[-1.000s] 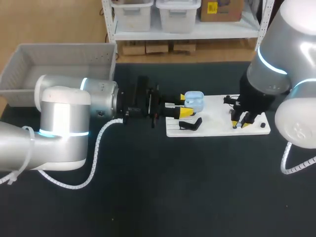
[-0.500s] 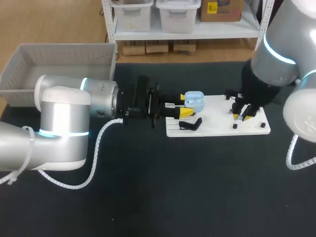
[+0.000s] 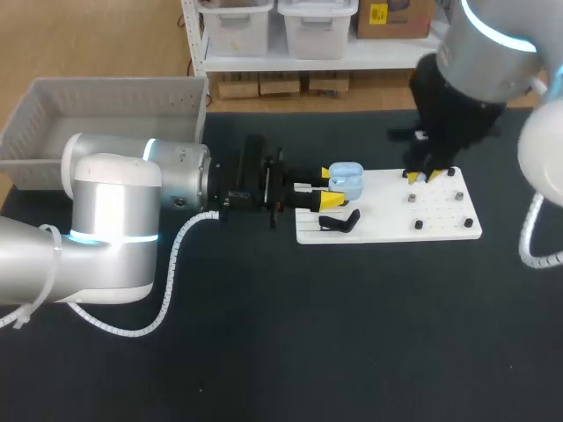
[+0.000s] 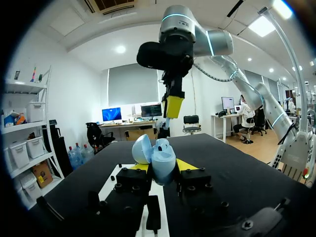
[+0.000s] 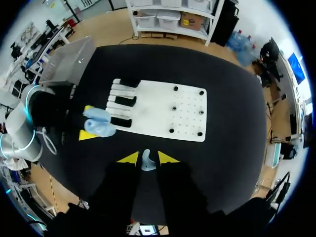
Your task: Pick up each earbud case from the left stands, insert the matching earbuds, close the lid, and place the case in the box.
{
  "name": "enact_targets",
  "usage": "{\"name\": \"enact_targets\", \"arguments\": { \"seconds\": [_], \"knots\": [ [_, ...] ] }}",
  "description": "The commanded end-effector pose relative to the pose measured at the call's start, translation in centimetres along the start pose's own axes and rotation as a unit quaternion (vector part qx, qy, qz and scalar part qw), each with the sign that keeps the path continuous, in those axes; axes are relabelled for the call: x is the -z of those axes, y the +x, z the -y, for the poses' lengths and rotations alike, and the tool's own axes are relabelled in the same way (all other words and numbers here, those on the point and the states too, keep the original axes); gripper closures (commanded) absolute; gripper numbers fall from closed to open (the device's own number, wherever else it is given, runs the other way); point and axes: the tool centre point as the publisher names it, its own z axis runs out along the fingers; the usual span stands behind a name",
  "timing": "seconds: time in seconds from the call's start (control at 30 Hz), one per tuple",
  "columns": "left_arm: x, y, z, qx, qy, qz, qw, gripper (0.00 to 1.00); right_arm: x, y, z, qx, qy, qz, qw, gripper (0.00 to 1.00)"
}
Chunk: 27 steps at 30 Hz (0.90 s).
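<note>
1. The table (image 3: 264, 352) carries the grey box (image 3: 35, 132) at its far left corner, well apart from the work.
2. My left arm (image 3: 114, 220) lies low across the table. The left jaws are clamped from two sides on the pale blue earbud case (image 4: 160, 160), holding it with the lid open at the left end of the white board (image 3: 387, 230).
3. My right arm (image 3: 493, 53) hangs above the board's far edge. The right jaws are narrow, pinching a small pale earbud (image 5: 148, 160) between their yellow tips.
4. The step in hand looks like insertion, with the case presented and an earbud already lifted. The next move calls for carrying the earbud across to the open case, lining it up with its socket and lowering it gently, since the case is only held by its sides.
5. The case's sockets are hard to make out, so I cannot tell whether one earbud already sits inside. The earbud's orientation in the right jaws is too small to read.
</note>
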Motion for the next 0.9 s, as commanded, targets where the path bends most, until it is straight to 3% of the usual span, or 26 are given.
{"name": "enact_targets", "arguments": {
  "seconds": [0.03,0.3,0.9],
  "knots": [
    [-0.1,0.1,0.1,-0.001,-0.003,0.001,1.000,1.00,2.2,-0.3,-1.9,0.018,0.005,-0.015,1.000,1.00],
    [-0.1,0.1,0.1,-0.001,-0.003,0.001,1.000,1.00,3.6,-0.1,-4.9,0.064,-0.011,-0.071,0.995,1.00],
    [-0.1,0.1,0.1,-0.001,-0.003,0.001,1.000,1.00,3.5,-0.3,-5.5,0.077,-0.010,-0.066,0.995,1.00]
  ]
}}
